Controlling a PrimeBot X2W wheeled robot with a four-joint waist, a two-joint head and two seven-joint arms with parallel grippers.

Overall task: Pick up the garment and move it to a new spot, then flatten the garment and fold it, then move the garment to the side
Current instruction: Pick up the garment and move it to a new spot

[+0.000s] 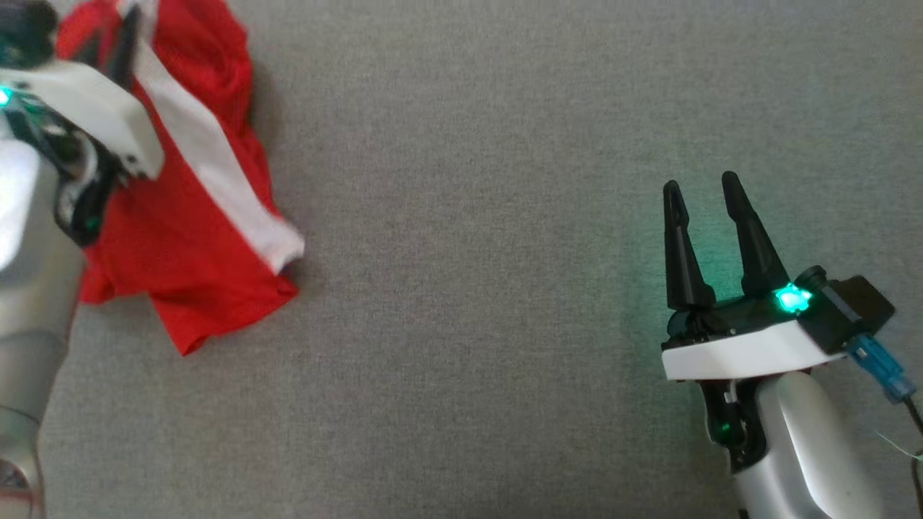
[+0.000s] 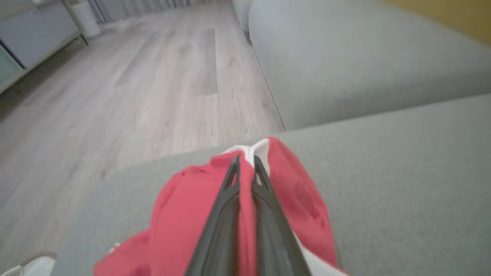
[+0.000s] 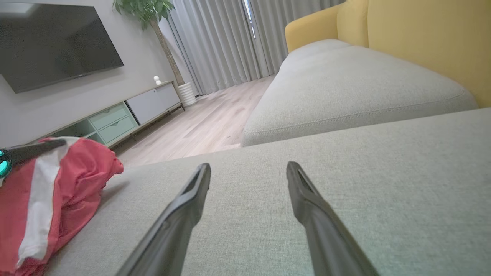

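The garment (image 1: pixel 195 216) is red with a white stripe and lies crumpled at the far left of the grey cushion. In the left wrist view my left gripper (image 2: pixel 245 163) is shut on a raised fold of the garment (image 2: pixel 180 222), red and white cloth pinched between its fingertips. In the head view the left gripper (image 1: pixel 119 36) sits over the garment's top part. My right gripper (image 1: pixel 701 191) hovers over bare cushion at the lower right, open and holding nothing, far from the cloth. The right wrist view shows its spread fingers (image 3: pixel 191 191) and the garment (image 3: pixel 57 191) off to the left.
The grey cushion (image 1: pixel 469 252) spreads wide between the two arms. Beyond its edge lie a wooden floor (image 2: pixel 134 84), a second grey cushion (image 3: pixel 345 84) with a yellow backrest (image 3: pixel 422 34), and a TV cabinet (image 3: pixel 126 115).
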